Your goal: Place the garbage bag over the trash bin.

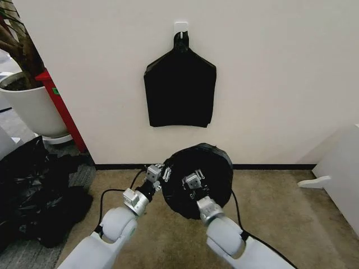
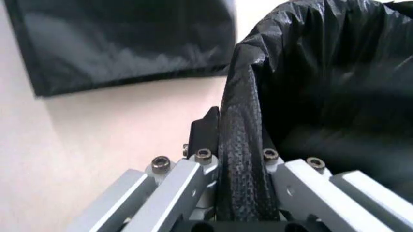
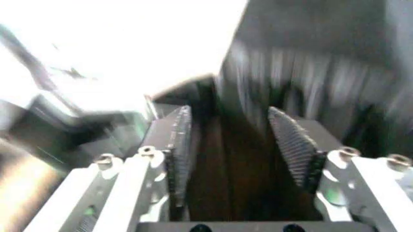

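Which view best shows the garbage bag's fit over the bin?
Head view: the whole glossy black plastic garbage bag covers the round bin, the left gripper at its rim. Left wrist view shows only the bag's rim at its fingers. Right wrist view is blurred dark film.

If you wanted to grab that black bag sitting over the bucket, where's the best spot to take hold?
Probably at its edge, where the garbage bag folds over the rim. The film stands up there as a thin lip, so a claw can come in level with one finger on each side. The left claw is shut on it this way; the right claw sits open over the mouth.
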Controlling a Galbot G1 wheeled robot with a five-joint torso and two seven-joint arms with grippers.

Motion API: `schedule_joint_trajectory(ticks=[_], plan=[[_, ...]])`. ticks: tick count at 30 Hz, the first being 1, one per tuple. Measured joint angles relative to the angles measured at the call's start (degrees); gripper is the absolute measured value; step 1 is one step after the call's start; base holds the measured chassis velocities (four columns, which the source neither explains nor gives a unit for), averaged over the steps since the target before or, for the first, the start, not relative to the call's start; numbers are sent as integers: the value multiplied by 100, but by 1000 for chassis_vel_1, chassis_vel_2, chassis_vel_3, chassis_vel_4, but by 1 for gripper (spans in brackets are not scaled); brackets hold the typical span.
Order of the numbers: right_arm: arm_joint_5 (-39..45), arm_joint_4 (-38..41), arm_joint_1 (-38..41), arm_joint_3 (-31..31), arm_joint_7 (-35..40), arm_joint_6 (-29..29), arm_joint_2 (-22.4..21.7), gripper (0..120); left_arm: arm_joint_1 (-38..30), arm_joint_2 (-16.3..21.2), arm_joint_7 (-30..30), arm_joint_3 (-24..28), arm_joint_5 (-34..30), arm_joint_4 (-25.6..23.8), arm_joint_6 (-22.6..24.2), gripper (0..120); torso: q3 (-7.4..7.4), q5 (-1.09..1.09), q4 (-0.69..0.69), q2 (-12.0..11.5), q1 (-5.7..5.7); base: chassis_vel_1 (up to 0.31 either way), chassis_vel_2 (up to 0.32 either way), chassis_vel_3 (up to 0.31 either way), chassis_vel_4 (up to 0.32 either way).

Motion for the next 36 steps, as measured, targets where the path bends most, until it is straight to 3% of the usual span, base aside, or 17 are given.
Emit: schedule_joint_trajectory(ticks=[2, 7, 10, 15, 20, 23, 27, 36], plan=[[-360, 111, -147, 186, -238, 566, -21, 55, -55, 7, -59, -31, -164, 74, 96, 4, 0, 1, 0, 0, 0, 0, 0, 0, 0], [-685, 417, -301, 396, -202, 945, -38, 70, -99, 37, -117, -102, -372, 207, 190, 4, 0, 1, 0, 0, 0, 0, 0, 0, 0], [-622, 684, -323, 520, 58, 892, -108, 86, -86, 128, -73, -169, -494, 274, 142, 4, 0, 0, 1, 0, 0, 0, 0, 0, 0], [-144, 713, -212, 814, 304, 641, -246, 98, -147, 244, 273, -246, -530, 450, -249, 4, 0, 0, 1, 0, 0, 0, 0, 0, 0], [1111, 645, -62, 1208, 98, 605, -512, 100, -251, 398, 770, -424, -465, 748, -786, 4, 1, 0, 1, 0, 0, 0, 0, 0, 0], [1335, 493, -21, 1387, -163, 746, -625, 100, -248, 432, 896, -504, -438, 774, -922, 4, 1, 1, 2, 0, 0, 0, 0, 0, 0], [1329, 108, -40, 1658, -843, 1206, -827, 100, -209, 441, 912, -567, -424, 750, -981, 4, 1, 1, 1, 0, 0, 0, 0, 0, 0], [882, -62, -196, 1777, -1033, 1278, -888, 100, -182, 443, 856, -640, -431, 634, -975, 4, 1, 1, 1, 0, 0, 0, 0, 0, 0]])
